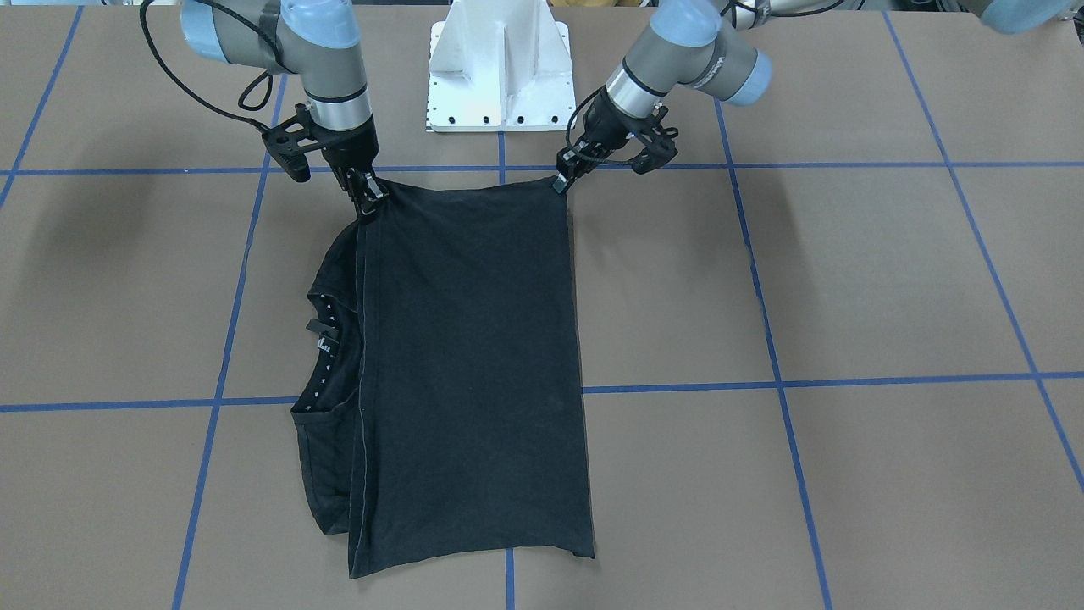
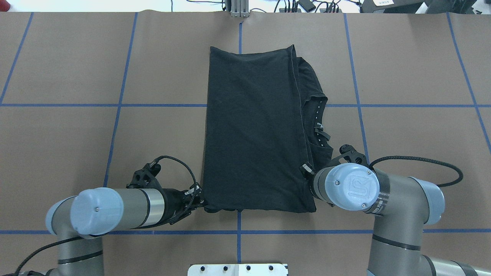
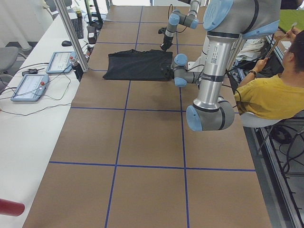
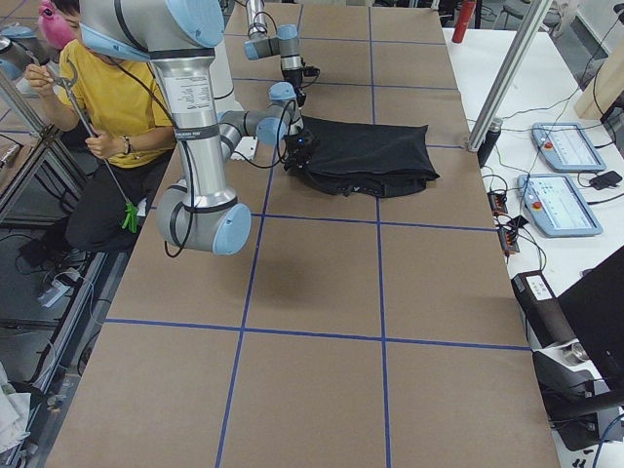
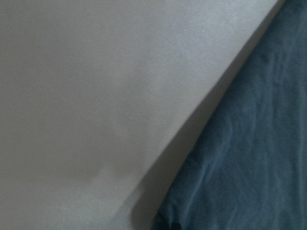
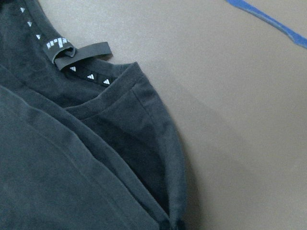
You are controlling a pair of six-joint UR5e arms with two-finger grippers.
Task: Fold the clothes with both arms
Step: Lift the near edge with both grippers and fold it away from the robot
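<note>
The T-shirt [image 1: 474, 356] is shown in plain black, its neck tape [image 6: 91, 76] dotted with small white triangles. The table [image 1: 889, 288] is covered in brown and crossed by a blue grid. The left arm [image 2: 130, 207] and right arm [image 2: 399, 199] are finished in silver-grey with light blue caps.

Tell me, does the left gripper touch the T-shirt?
Touching. In the front-facing view the left gripper meets the T-shirt at its corner, no gap.

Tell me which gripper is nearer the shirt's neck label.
Right. The right gripper is at the robot-side corner of the T-shirt nearest the neck label; the left gripper is at the other robot-side corner, across the folded width from it.
</note>
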